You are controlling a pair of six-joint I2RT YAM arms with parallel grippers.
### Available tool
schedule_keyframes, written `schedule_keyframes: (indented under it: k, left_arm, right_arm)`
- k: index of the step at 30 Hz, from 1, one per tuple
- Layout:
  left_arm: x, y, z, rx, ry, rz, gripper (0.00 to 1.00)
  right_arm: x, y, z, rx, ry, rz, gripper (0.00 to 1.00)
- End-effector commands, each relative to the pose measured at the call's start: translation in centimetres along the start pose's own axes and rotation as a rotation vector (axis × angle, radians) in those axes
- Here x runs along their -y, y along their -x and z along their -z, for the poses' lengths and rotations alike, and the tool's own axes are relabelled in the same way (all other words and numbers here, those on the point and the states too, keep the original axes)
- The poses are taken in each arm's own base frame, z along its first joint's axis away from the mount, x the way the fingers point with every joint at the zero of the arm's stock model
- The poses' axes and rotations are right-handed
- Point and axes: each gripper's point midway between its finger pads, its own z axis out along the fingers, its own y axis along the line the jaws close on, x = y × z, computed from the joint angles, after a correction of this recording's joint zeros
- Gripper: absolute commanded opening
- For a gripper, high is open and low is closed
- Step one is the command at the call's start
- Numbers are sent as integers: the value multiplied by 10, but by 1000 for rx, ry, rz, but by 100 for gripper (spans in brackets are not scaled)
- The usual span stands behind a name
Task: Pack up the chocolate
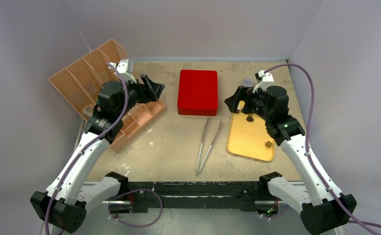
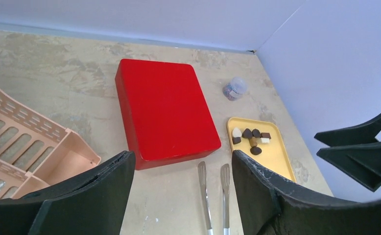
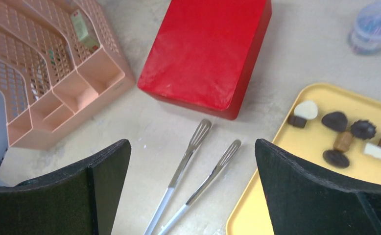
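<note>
Several chocolate pieces (image 3: 343,132), mostly dark brown with a white and a tan one, lie on a yellow tray (image 3: 276,196). They also show in the left wrist view (image 2: 251,138), and in the top view (image 1: 250,118) with one more piece apart at the near right (image 1: 268,144). A shut red box (image 1: 197,92) lies at mid-table. My left gripper (image 1: 152,88) is open and empty above the pink organizer's end, left of the box. My right gripper (image 1: 232,104) is open and empty over the tray's far left corner.
Metal tweezers (image 1: 208,144) lie in front of the box, left of the tray (image 1: 251,139). A pink slotted organizer (image 1: 95,83) leans at the far left. A small round jar (image 2: 234,89) stands behind the tray. Grey walls close in the back and sides.
</note>
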Motion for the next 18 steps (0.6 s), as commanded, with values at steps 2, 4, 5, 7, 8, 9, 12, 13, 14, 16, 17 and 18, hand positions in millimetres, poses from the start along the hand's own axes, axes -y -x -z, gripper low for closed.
schedule_keyframes:
  k: [2,4,5,7,8,9,12,13,14,16,17,18]
  left_arm:
    - [-6,-2,-2,30,13,1,72]
    - [-9,-6,-3,21,21,5,72]
    - [-10,-8,-3,17,24,8,72]
    - [-11,-11,-4,9,25,15,72]
    - [-11,-12,-4,8,22,19,72]
    - [-11,-13,-5,4,21,23,72]
    - [-12,-16,-5,-10,27,20,72]
    - [-14,-16,-5,-8,34,19,72]
    - [-15,-15,-4,-1,42,19,72]
    - [-16,-13,-3,3,50,18,72]
    - [-15,-12,-2,3,50,17,72]
    - [-15,-12,-2,2,50,16,72]
  right_arm:
    - [-10,-7,12,1,44,-61,99]
    - [-10,-4,16,12,42,-72,99]
    - [-11,-2,18,20,44,-72,99]
    - [-13,3,22,41,46,-71,99]
    - [-14,5,24,52,49,-70,99]
    - [-16,6,26,57,57,-70,99]
    - [-18,11,32,73,64,-71,99]
    - [-19,12,34,80,66,-70,99]
    - [-19,13,35,85,68,-70,99]
    - [-21,16,37,93,71,-68,99]
    - [-21,17,37,96,71,-68,99]
    - [-21,19,38,101,72,-66,99]
